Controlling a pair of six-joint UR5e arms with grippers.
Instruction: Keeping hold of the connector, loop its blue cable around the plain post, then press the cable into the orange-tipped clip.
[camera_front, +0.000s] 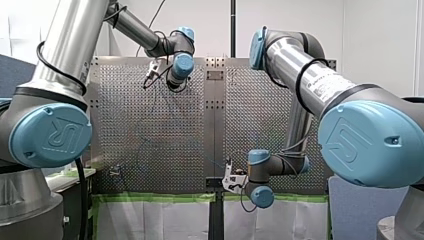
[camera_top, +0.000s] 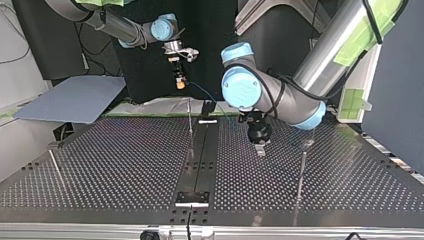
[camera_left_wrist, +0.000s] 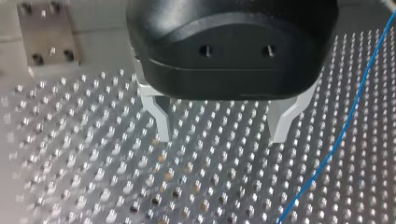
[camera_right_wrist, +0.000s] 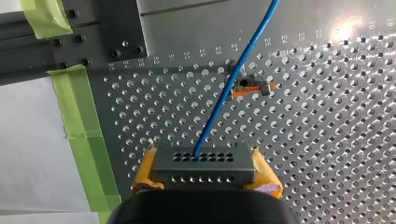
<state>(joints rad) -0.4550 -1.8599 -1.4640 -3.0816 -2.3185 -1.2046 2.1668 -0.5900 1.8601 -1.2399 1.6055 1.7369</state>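
A grey connector (camera_right_wrist: 203, 164) with rows of holes sits between the yellow pads of my right gripper (camera_right_wrist: 205, 173), which is shut on it. Its blue cable (camera_right_wrist: 233, 79) runs ahead over the perforated board and passes just beside the orange-tipped clip (camera_right_wrist: 248, 87). In the top view my right gripper (camera_top: 179, 81) hangs above the board's far edge with the thin cable (camera_top: 202, 94) trailing down. My left gripper (camera_left_wrist: 222, 135) is open just above the board with nothing between its metal fingers (camera_left_wrist: 161, 122). The cable (camera_left_wrist: 334, 142) runs beside it. It shows in the top view (camera_top: 260, 148) too.
Thin metal posts (camera_top: 190, 120) (camera_top: 302, 172) (camera_top: 55, 167) stand on the perforated table (camera_top: 125, 165). A central rail (camera_top: 200, 155) divides the board. Green tape (camera_right_wrist: 86, 135) lines the board's edge by my right gripper (camera_front: 229, 173). My left gripper (camera_front: 149, 75) is over the far part.
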